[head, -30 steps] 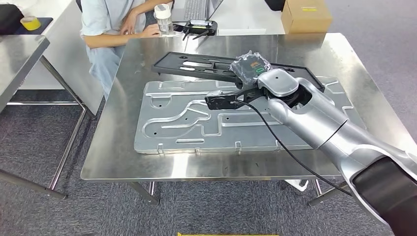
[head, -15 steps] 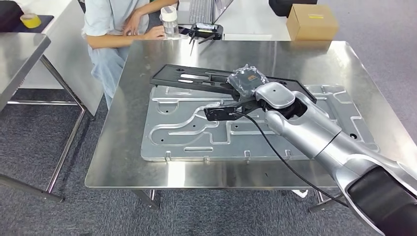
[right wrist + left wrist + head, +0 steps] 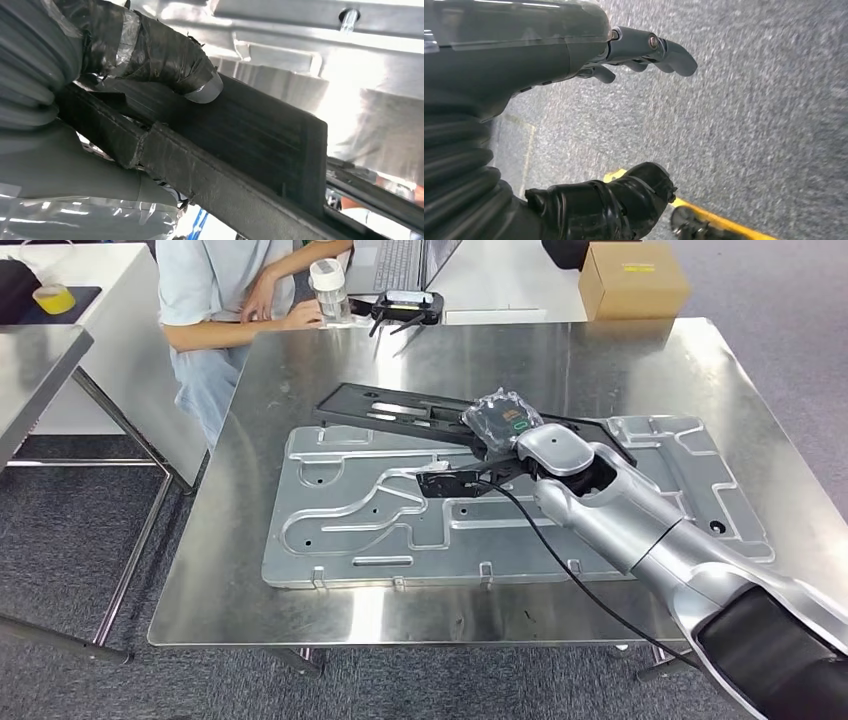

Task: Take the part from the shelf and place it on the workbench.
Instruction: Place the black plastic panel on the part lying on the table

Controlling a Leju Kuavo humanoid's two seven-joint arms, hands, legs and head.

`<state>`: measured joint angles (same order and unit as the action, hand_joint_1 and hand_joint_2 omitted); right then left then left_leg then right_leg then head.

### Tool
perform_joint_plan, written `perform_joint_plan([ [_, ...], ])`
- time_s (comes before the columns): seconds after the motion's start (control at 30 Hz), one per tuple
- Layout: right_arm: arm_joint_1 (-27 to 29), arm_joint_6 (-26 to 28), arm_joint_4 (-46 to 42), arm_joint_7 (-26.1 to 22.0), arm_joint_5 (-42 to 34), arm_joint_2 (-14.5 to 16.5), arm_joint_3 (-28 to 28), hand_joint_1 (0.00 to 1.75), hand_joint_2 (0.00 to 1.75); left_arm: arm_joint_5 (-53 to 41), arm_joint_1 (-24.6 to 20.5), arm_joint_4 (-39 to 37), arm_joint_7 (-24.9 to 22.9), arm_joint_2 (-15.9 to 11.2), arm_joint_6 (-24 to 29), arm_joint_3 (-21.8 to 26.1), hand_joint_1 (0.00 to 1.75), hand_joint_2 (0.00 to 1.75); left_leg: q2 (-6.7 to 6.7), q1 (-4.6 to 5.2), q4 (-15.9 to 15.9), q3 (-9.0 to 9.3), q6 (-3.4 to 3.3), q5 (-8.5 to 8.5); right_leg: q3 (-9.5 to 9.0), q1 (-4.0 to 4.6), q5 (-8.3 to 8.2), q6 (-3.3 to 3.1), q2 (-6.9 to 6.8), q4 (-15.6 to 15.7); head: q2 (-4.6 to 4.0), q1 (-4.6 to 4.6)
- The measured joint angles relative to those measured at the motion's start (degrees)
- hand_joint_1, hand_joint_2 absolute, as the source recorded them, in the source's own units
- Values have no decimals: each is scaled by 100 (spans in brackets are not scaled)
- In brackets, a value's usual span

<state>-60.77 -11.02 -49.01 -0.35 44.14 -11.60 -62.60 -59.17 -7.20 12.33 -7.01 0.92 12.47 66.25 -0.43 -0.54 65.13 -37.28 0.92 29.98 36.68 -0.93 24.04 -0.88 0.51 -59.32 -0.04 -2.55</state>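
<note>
The left hand (image 3: 644,52) hangs over the floor, fingers loosely apart, holding nothing. Farther in, the right hand (image 3: 500,455) grips the long black part (image 3: 400,405), which is held above the silver panel (image 3: 360,510) on the tabletop (image 3: 500,350). The part looks stiff, flat and fairly light; its thick rail edge seems the safest hold. A person (image 3: 215,280) sits beyond.

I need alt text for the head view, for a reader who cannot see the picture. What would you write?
The robot's right arm reaches over a steel workbench, its right hand holding a long black part above a large grey metal plate. A seated person, a clear bottle and a cardboard box are behind the workbench.
</note>
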Motion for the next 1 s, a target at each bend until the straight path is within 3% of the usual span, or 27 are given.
perform_joint_plan([
  [0.07, 46, 40, 53, -37, 8, 31, 0, 175, 175, 0, -2, 0, 1, 4, 13, 0, 0, 175, 8, -4, 723, -418, 26, 211, -51, 8, 41, -30, 5, 0, 0, -15],
  [0.1, 86, 52, 79, -59, 8, 40, 0, 175, 175, 0, 2, -1, 2, 8, 17, 0, 0, 175, 8, -4, 921, -565, 27, 195, -89, 14, 68, -37, 6, 0, 0, -15],
  [0.13, 127, 60, 103, -77, 8, 48, 0, 175, 175, 1, 8, -1, 2, 11, 22, 0, 0, 175, 8, -4, 913, -615, 20, 73, -132, 21, 97, -39, 7, 0, 0, -16],
  [0.2, 173, 76, 157, -104, 8, 68, 0, 175, 175, 3, 12, -1, 2, 15, 41, 0, 0, 175, 8, 2, 308, -428, -29, -404, -225, 33, 156, -33, 10, 1, 0, -15],
  [0.27, 162, 112, 207, -120, 9, 85, 0, 175, 175, 23, 5, 1, 2, 14, 69, 0, 0, 175, 4, 38, -379, -136, -108, -702, -275, 44, 199, -7, 16, 10, 0, -9],
  [0.37, 170, 155, 260, -147, 10, 92, 1, 175, 175, 126, -12, 1, 16, 14, 113, 2, 0, 175, 4, 91, -679, 3, -183, -690, -280, 45, 209, 73, 23, 55, 0, -9],
  [0.47, 213, 173, 299, -155, 13, 95, 6, 175, 175, 233, 0, -1, 52, 26, 159, 13, 0, 175, 20, 32, -808, 99, -246, -707, -213, 64, 347, 155, -1, -113, 1, 8],
  [0.57, 222, 193, 337, -155, 16, 96, 14, 175, 175, 273, -14, -1, 77, 37, 177, 29, 0, 175, 26, 16, -836, 154, -296, -687, 299, 61, 784, 193, -13, -1121, 0, 36],
  [0.6, 239, 196, 350, -155, 16, 96, 15, 175, 175, 282, -20, -1, 94, 42, 183, 35, 0, 175, 24, 16, -827, 163, -305, -671, 472, 51, 851, 203, -15, -1412, 0, 36],
  [0.63, 262, 196, 365, -156, 16, 96, 15, 131, 131, 290, -22, -1, 117, 49, 190, 40, 0, 175, 20, 13, -812, 173, -306, -651, 563, 39, 811, 211, -17, -1520, 0, 36],
  [0.67, 281, 195, 378, -156, 16, 96, 15, 87, 87, 292, -20, -1, 140, 55, 200, 42, 0, 175, 13, 9, -790, 185, -296, -626, 529, 25, 652, 217, -20, -1376, 0, 37],
  [0.73, 290, 195, 399, -156, 17, 95, 22, 0, 0, 293, -11, -1, 177, 65, 216, 45, 0, 175, 0, 3, -717, 198, -252, -558, 234, 2, 236, 215, -32, -658, 0, 38],
  [0.77, 280, 195, 404, -156, 19, 97, 29, 0, 0, 295, -11, -1, 190, 66, 221, 46, 0, 175, -6, 11, -667, 188, -219, -522, 89, 4, 111, 206, -35, -336, 1, 35],
  [0.83, 265, 194, 410, -157, 23, 102, 47, 0, 0, 304, -17, 0, 214, 66, 226, 48, 0, 87, -10, 29, -611, 163, -160, -480, -40, 21, 68, 175, -31, -62, 1, 23],
  [0.9, 268, 191, 416, -158, 25, 105, 57, 0, 0, 317, -18, 1, 242, 68, 233, 50, 0, 0, -9, 24, -612, 158, -116, -469, -56, 25, 65, 120, -22, -40, 0, 18],
  [0.97, 264, 191, 422, -156, 27, 106, 71, 0, 0, 340, -12, 0, 258, 70, 241, 50, 0, 0, 1, 8, -452, 96, -57, -346, -84, 3, 50, 61, -19, -8, 0, 5],
  [1.0, 258, 191, 424, -156, 28, 108, 78, 0, 0, 359, -12, 1, 262, 70, 242, 51, 0, 0, 7, -1, -217, -6, -26, -206, -97, -11, 46, 35, -18, 6, 0, -10],
])
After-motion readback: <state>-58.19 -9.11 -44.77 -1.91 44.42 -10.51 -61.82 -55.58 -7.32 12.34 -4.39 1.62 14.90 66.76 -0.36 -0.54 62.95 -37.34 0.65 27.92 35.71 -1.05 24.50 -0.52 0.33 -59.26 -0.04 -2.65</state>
